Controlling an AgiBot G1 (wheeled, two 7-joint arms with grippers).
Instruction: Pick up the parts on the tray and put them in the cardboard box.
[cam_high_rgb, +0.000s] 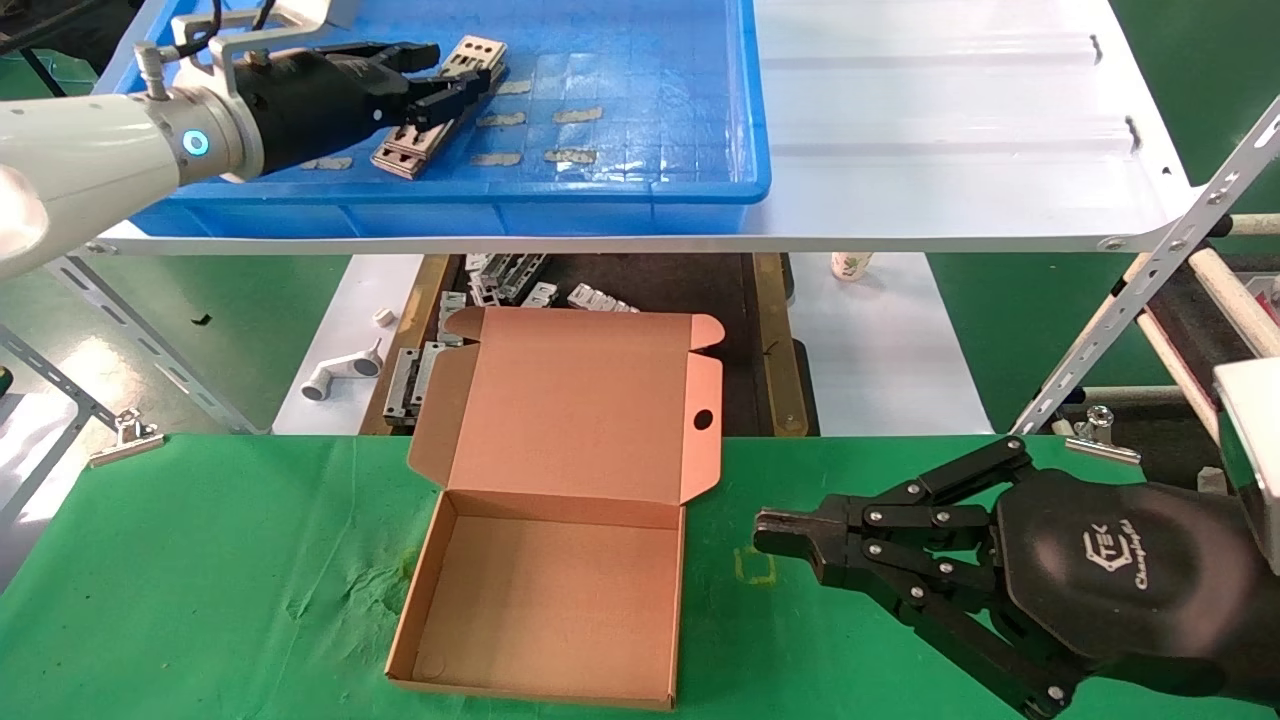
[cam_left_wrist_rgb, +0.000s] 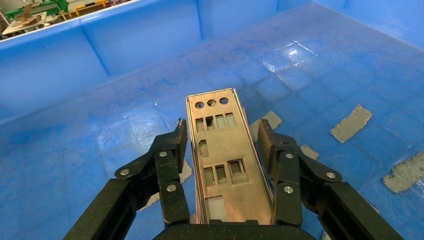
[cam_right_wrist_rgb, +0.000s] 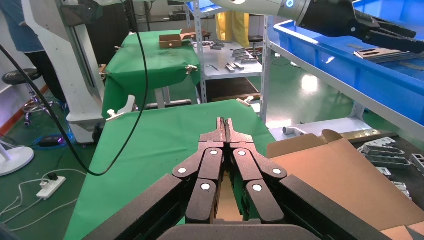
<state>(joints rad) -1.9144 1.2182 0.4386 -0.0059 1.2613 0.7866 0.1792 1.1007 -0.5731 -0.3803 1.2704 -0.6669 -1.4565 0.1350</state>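
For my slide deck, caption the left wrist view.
Left pincer open astride a punched metal plate inside the blue tray.

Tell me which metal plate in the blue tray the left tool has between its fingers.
The top plate of the stack in the blue tray: it lies flat between the left tool's fingers. The other plates lie flat beneath.

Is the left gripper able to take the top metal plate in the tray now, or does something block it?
Probably yes. The left gripper is open inside the tray, one finger on each long edge of the top plate. Nothing lies between fingers and plate; it only needs to shut.
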